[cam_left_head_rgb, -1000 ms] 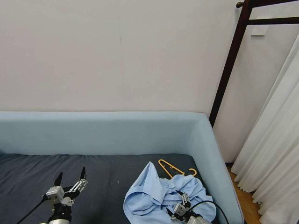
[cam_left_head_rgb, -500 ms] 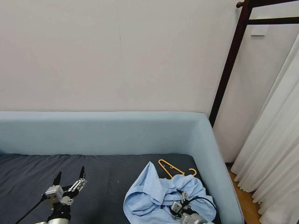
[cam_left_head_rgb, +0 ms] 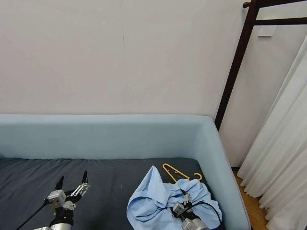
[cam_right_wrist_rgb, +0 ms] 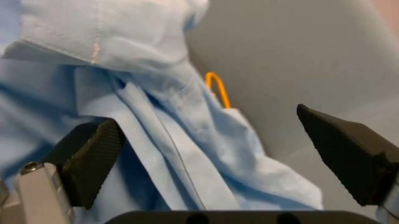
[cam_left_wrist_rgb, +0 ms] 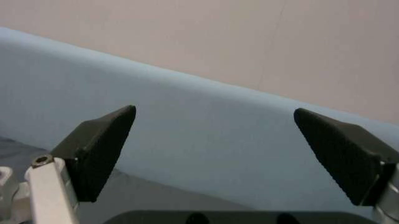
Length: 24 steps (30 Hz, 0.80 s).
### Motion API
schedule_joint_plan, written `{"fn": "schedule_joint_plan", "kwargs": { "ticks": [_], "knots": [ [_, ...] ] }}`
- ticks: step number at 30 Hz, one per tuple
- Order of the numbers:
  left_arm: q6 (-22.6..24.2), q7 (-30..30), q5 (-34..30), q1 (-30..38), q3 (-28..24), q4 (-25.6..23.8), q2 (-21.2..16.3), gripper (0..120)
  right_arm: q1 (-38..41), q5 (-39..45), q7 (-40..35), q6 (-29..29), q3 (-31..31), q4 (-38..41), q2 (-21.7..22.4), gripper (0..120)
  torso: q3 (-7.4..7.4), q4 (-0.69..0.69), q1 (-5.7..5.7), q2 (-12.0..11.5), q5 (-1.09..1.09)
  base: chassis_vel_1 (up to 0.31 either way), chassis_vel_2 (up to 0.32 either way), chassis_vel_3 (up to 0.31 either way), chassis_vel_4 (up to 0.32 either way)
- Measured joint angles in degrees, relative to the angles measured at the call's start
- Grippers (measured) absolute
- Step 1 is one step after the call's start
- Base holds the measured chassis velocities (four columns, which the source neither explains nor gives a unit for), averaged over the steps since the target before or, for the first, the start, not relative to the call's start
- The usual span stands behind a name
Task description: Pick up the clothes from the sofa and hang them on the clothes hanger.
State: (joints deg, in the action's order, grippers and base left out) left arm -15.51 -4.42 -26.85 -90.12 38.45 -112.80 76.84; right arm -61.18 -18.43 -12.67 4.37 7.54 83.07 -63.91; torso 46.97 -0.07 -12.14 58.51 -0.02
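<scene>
A crumpled light blue shirt (cam_left_head_rgb: 153, 199) lies on the dark grey sofa seat (cam_left_head_rgb: 110, 179) near its right end. An orange hanger (cam_left_head_rgb: 171, 171) pokes out from under the shirt toward the backrest. My right gripper (cam_left_head_rgb: 182, 205) hovers open right over the shirt; in the right wrist view the blue cloth (cam_right_wrist_rgb: 156, 140) and a bit of the orange hanger (cam_right_wrist_rgb: 217, 88) lie between the two spread fingers. My left gripper (cam_left_head_rgb: 72, 184) stands open above the bare seat, well to the left of the shirt, facing the pale blue backrest (cam_left_wrist_rgb: 206, 135).
The sofa's pale blue backrest (cam_left_head_rgb: 105, 136) and right armrest (cam_left_head_rgb: 218, 167) bound the seat. A dark wooden clothes stand (cam_left_head_rgb: 237, 62) rises at the right behind the sofa. White curtains (cam_left_head_rgb: 283, 158) hang at the far right.
My right gripper has crept forward over the shirt, toward the hanger. The left gripper has dropped very slightly and otherwise holds still.
</scene>
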Motion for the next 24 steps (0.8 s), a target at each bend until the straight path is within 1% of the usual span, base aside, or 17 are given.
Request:
{"fn": "schedule_joint_plan", "kwargs": {
  "ticks": [1, 5, 9, 12, 13, 14, 18, 19, 23, 24],
  "knots": [
    [0.0, 0.02, 0.1, 0.01, -0.11, 0.0, 0.06, 100, 0.02, 0.28, -1.82, -0.95, -0.02, -0.39, -0.32, 100, 0.0, 0.01, 0.0, 0.0, 0.01, 0.0, 0.0, 0.0, 0.0],
    [0.0, 0.02, 0.17, -0.26, -0.05, -0.11, -0.05, 100, -0.18, 1.42, -3.45, -1.76, -0.76, -0.7, -0.42, 100, 0.0, 0.01, 0.0, 0.0, 0.0, 0.0, 0.0, 0.0, 0.0],
    [-0.05, 0.02, 0.17, -0.58, 0.08, -0.36, -0.1, 100, -0.64, 1.08, -2.45, -1.76, -1.53, -0.8, -0.27, 100, 0.0, 0.0, 0.0, 0.0, 0.01, 0.0, 0.0, 0.0, 0.0],
    [-0.11, 0.02, 0.18, -1.13, 0.08, -0.87, 0.03, 100, -1.34, -0.55, -0.18, -2.13, -2.68, -1.33, -0.36, 100, 0.0, 0.01, 0.0, 0.0, 0.01, 0.0, 0.0, 0.0, 0.0],
    [-0.14, 0.02, 0.23, -1.3, 0.07, -1.03, 0.04, 100, -1.77, -1.19, 0.39, -2.38, -3.08, -1.34, -0.4, 98, 0.0, 0.01, 0.0, 0.0, 0.01, 0.0, 0.0, 0.0, 0.0],
    [-0.14, 0.02, 0.23, -1.3, 0.07, -1.03, 0.04, 100, -1.77, -1.19, 0.39, -2.38, -3.08, -1.34, -0.4, 98, 0.0, 0.01, 0.0, 0.0, 0.01, 0.0, 0.0, 0.0, 0.0],
    [-0.31, 0.02, 0.68, -1.54, -0.06, -1.09, 0.16, 100, -3.11, -2.77, 0.7, -4.15, -4.21, -1.45, -0.74, 80, 0.0, 0.01, 0.0, 0.0, 0.01, 0.0, 0.0, 0.0, 0.0],
    [-0.31, 0.02, 0.68, -1.54, -0.06, -1.09, 0.16, 100, -3.11, -2.77, 0.7, -4.15, -4.21, -1.45, -0.74, 80, 0.0, 0.01, 0.0, 0.0, 0.01, 0.0, 0.0, 0.0, 0.0],
    [-0.6, 0.04, 1.0, -1.85, -0.38, -1.31, 0.53, 100, -4.26, -3.15, 0.68, -5.91, -4.67, -0.77, -0.73, 62, 0.0, 0.0, 0.0, 0.0, 0.01, 0.0, 0.0, 0.0, 0.0],
    [-0.6, 0.04, 1.0, -1.85, -0.38, -1.31, 0.53, 100, -4.26, -3.15, 0.68, -5.91, -4.67, -0.77, -0.73, 62, 0.0, 0.0, 0.0, 0.0, 0.01, 0.0, 0.0, 0.0, 0.0]
  ]
}}
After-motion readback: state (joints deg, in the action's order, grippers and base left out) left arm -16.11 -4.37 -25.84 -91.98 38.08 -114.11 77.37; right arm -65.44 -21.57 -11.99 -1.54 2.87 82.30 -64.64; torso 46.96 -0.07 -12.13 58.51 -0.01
